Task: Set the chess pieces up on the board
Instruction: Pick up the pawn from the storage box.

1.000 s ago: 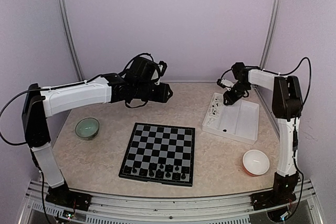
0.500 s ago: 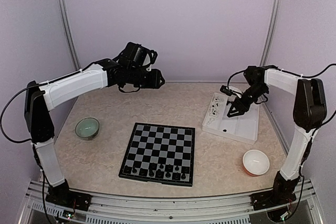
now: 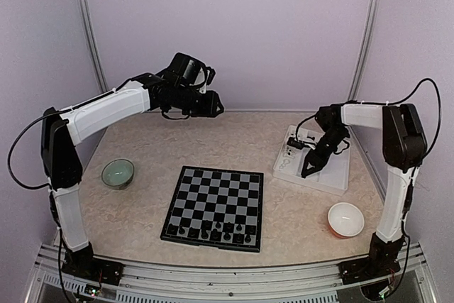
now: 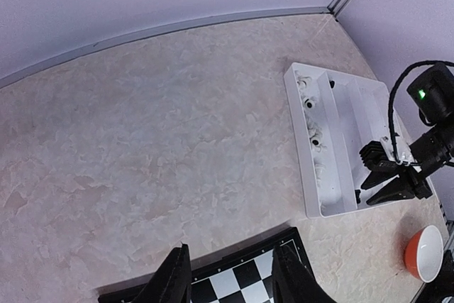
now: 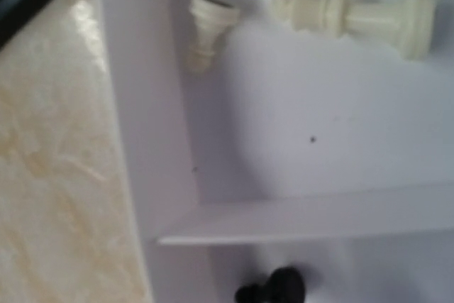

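The board (image 3: 216, 204) lies flat at the middle of the table, and several black chess pieces (image 3: 213, 230) stand along its two near rows. My left gripper (image 3: 216, 106) hangs high over the back of the table; its jaws stand open and empty above the board's far corner (image 4: 245, 274). My right gripper (image 3: 305, 172) is low in the near end of the white tray (image 3: 333, 175). In the left wrist view its fingers (image 4: 386, 196) are spread, with one black piece (image 4: 357, 194) at their tips. That piece (image 5: 277, 289) lies on the tray floor; the right wrist view does not show my fingers.
White pieces (image 5: 355, 12) lie in the tray's narrow compartment, one (image 5: 209, 23) in its corner. A green bowl (image 3: 117, 173) stands left of the board. An orange bowl with a white inside (image 3: 345, 219) sits near the right arm's base. Walls close in the back and sides.
My right gripper has swung from the tray's far end down to its near end. My left arm has lifted and drawn back toward the rear wall.
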`<action>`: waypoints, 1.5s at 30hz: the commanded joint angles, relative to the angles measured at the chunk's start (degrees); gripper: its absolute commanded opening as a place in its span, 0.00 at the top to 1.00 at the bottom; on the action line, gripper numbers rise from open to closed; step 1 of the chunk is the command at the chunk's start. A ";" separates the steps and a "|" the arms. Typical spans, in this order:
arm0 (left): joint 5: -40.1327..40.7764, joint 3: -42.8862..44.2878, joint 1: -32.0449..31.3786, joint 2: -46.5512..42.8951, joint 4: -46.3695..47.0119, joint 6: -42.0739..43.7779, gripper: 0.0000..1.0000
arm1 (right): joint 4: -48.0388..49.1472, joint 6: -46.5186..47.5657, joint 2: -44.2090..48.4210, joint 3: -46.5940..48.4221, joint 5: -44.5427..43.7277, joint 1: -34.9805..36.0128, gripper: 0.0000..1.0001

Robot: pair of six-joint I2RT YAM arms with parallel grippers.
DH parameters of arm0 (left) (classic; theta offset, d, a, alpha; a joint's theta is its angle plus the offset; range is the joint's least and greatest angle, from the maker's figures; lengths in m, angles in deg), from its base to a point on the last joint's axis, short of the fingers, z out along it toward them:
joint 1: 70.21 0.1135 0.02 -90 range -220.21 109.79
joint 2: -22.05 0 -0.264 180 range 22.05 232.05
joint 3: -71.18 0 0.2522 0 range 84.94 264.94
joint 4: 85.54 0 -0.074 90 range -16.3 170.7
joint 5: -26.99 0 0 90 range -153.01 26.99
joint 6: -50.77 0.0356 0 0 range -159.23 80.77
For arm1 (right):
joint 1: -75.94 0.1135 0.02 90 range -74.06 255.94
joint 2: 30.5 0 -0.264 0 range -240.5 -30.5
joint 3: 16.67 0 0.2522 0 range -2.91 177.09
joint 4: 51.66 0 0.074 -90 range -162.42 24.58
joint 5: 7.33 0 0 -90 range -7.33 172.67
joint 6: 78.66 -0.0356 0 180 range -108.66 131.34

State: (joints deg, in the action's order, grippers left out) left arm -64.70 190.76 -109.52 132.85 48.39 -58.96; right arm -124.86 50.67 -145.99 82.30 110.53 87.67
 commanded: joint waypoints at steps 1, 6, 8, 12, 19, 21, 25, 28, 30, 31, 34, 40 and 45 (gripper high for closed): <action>-1.17 3.00 0.63 1.77 -1.51 0.92 0.60 | 2.57 -2.65 -1.94 0.01 -4.13 1.36 0.71; -1.73 2.84 0.64 1.91 -1.69 0.92 0.60 | 4.38 -4.81 -3.22 0.02 -6.63 1.76 0.72; -1.90 2.77 0.64 1.92 -1.78 0.85 0.60 | 4.87 -5.33 -3.78 0.03 -7.15 2.00 0.72; -1.95 2.55 0.64 1.66 -1.79 0.82 0.60 | 5.65 -6.18 -4.79 -0.17 -8.00 2.96 0.78; -1.90 2.16 0.64 1.10 -1.68 1.43 0.60 | 4.82 -7.56 -3.50 -0.01 -8.37 3.37 0.97; -2.04 1.87 0.64 1.00 -1.02 1.40 0.60 | 3.22 -8.53 -3.15 1.73 -6.05 2.54 0.99; -2.06 0.99 0.32 1.15 1.77 0.97 0.60 | 0.77 -9.43 -2.75 3.82 0.82 0.12 1.00; -1.75 1.02 -0.62 1.62 4.43 0.88 0.60 | -1.00 -10.26 -2.98 5.12 8.57 -2.61 1.00; -0.73 1.07 -2.02 2.27 6.46 1.29 0.60 | -1.15 -10.77 -2.82 5.48 13.05 -4.36 1.00; 0.03 0.94 -2.81 2.65 7.51 1.72 0.60 | -0.93 -10.87 -2.68 5.37 14.38 -4.94 1.00; 2.85 -1.75 -5.84 3.01 13.70 3.94 0.60 | 0.37 -11.08 -1.52 4.29 16.93 -5.48 1.00; 8.09 -13.68 -13.80 0.69 31.13 9.37 0.60 | 8.44 -15.47 4.68 -2.61 22.16 -5.44 1.00; 9.32 -23.16 -19.63 -1.10 45.97 9.51 0.60 | 18.01 -21.56 9.50 -10.49 27.06 -5.49 1.00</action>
State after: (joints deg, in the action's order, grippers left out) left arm -58.19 172.05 -125.93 134.38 79.01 -51.73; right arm -115.44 34.60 -140.67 75.87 131.18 81.96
